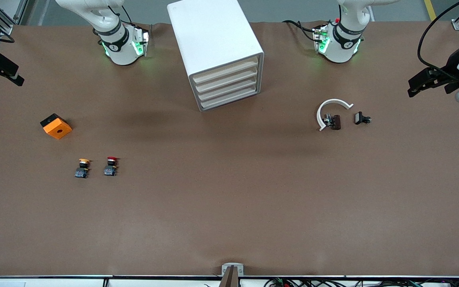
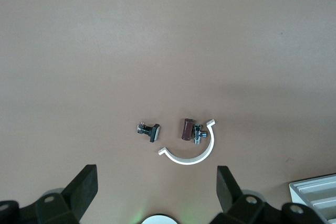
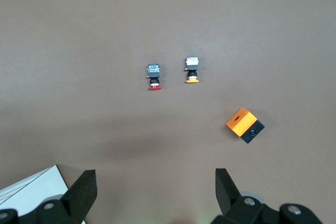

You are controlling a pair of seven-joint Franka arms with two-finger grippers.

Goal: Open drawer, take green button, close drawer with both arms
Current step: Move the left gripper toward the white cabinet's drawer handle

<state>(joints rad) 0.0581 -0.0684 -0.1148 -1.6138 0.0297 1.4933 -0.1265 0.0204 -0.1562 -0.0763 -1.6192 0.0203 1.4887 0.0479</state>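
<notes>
The white cabinet [image 1: 213, 40] stands at the table's middle between the two arm bases. Its four cream-fronted drawers [image 1: 227, 85] are all shut. A corner of it shows in the left wrist view [image 2: 315, 198] and in the right wrist view [image 3: 31, 190]. The green-capped button is hidden. My left gripper [image 1: 414, 85] hangs open and empty over the left arm's end of the table; its own view [image 2: 156, 179] shows a white curved clip, a brown part and a black part on the table. My right gripper [image 1: 16, 79] hangs open and empty over the right arm's end, as its own view [image 3: 155, 182] shows.
A yellow-capped button [image 1: 82, 167] and a red-capped button [image 1: 110, 166] lie toward the right arm's end, with an orange block [image 1: 56, 126] farther from the front camera. A white curved clip [image 1: 333, 107], a brown part [image 1: 335, 121] and a black part [image 1: 361, 118] lie toward the left arm's end.
</notes>
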